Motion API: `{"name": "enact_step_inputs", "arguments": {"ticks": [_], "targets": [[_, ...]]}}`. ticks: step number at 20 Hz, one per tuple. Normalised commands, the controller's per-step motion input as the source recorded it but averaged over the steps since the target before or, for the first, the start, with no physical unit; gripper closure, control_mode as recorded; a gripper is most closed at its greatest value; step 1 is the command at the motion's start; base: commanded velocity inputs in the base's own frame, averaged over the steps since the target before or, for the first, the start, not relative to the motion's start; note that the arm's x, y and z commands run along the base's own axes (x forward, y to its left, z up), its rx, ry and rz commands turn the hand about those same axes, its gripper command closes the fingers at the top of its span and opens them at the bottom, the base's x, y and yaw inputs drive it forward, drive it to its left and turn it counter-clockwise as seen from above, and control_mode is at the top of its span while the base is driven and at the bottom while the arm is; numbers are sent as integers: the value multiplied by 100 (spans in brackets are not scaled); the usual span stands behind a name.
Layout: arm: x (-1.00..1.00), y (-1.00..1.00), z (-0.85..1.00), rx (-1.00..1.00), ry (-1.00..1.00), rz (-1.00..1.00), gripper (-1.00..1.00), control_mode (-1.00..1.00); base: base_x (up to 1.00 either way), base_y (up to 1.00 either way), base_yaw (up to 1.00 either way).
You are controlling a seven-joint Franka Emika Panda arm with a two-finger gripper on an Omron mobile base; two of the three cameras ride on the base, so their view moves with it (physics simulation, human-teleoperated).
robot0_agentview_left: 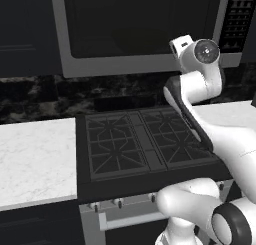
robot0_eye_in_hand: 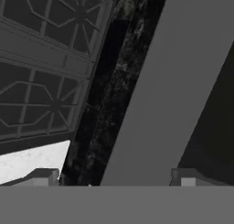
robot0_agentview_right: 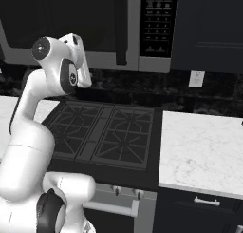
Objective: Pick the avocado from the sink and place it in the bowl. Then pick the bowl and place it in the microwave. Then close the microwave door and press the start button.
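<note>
Jaws (robot0_eye_in_hand: 117, 178) apart, empty — close before the shut microwave door (robot0_eye_in_hand: 155, 95), above the stove (robot0_agentview_left: 145, 144).

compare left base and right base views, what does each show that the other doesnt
Left base view alone: most of the counter on the stove's left. Right base view alone: the wall outlet, most of the counter on the stove's right, and the door's dark bar handle. Both show the stove, the microwave above it with its door shut, its button panel, and the arm raised toward the door's lower frame.
</note>
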Motion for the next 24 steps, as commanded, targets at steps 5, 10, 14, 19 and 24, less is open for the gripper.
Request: {"name": "enact_step_inputs", "arguments": {"ticks": [5,10,14,19,24], "targets": [[-100,-71,0,24,-16,0,-100,-100,0,0,0],[-62,-100,0,30,-6,0,-100,-100,0,0,0],[-15,-100,8,29,-5,0,-100,-100,0,0,0],[5,-98,45,24,0,0,-100,-100,0,0,0],[37,-53,31,16,0,9,-100,-100,0,0,0]]}}
